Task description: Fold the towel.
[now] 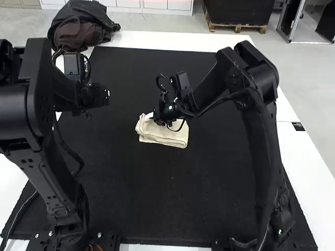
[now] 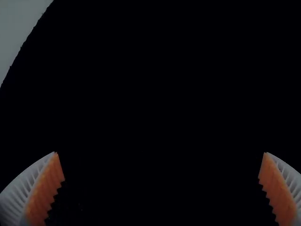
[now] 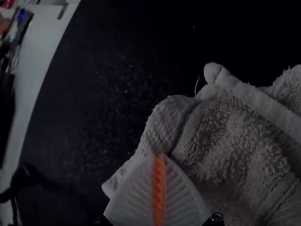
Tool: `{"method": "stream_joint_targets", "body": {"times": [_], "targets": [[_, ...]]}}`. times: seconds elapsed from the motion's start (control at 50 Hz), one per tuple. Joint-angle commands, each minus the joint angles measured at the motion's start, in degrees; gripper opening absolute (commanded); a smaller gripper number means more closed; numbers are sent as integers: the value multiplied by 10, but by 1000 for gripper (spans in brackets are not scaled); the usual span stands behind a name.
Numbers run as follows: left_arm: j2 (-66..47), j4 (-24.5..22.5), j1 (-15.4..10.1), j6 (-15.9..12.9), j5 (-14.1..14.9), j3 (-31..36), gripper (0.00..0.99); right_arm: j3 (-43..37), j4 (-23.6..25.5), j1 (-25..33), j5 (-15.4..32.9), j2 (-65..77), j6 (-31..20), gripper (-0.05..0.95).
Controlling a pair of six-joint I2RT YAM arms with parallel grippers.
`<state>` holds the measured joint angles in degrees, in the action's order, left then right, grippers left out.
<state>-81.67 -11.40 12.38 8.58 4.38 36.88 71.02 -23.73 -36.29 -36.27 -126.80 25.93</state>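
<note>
In the high view, the cream towel (image 1: 165, 135) lies folded into a small, layered bundle near the mat's middle. The right gripper (image 1: 150, 116) is over its far-left part. The right wrist view has the towel (image 3: 225, 136) rumpled, with a rolled edge, around the tips of the right gripper (image 3: 160, 155); its pads meet, and I cannot tell if cloth is pinched beneath the tips. To the left of the towel, the left gripper (image 1: 108, 93) is above the mat. Seen from its own wrist, the left gripper (image 2: 161, 153) is wide open over dark mat, with nothing between its fingers.
The black mat (image 1: 157, 188) covers most of the white table (image 1: 172, 40). A dark bag or jacket (image 1: 81, 26) lies at the far left corner. Cables hang beside the left arm.
</note>
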Motion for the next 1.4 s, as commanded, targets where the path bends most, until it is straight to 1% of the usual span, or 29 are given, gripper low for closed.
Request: {"method": "stream_joint_targets", "body": {"times": [0.0,0.12,0.36,0.52,0.62,0.78,0.9,1.06,1.16,1.28,1.32,1.38], "targets": [[23,-4,5,-7,8,2,970,23,-9,-16,-11,-10,7,-26],[23,-3,5,-7,8,2,970,32,-25,-19,-11,-27,15,-26],[23,2,5,-7,8,3,970,46,-51,-19,-10,-68,14,-26],[36,14,5,-6,8,3,970,50,-58,-16,-9,-93,10,-26],[53,18,5,-6,8,3,970,54,-61,-18,-10,-82,19,-26],[78,34,5,-5,8,12,970,61,-57,-19,-13,-19,48,-26],[96,60,5,-5,8,31,970,59,-28,-11,-14,44,53,-26],[121,88,2,-4,8,70,970,61,10,14,-12,145,52,-26],[131,113,-1,-4,9,106,970,70,40,32,1,214,48,-25],[148,141,-14,-3,9,155,970,93,94,61,25,301,26,-18],[155,150,-23,-2,8,173,970,103,115,74,35,335,23,34],[167,160,-36,-2,7,196,970,112,136,90,45,378,20,187]]}}
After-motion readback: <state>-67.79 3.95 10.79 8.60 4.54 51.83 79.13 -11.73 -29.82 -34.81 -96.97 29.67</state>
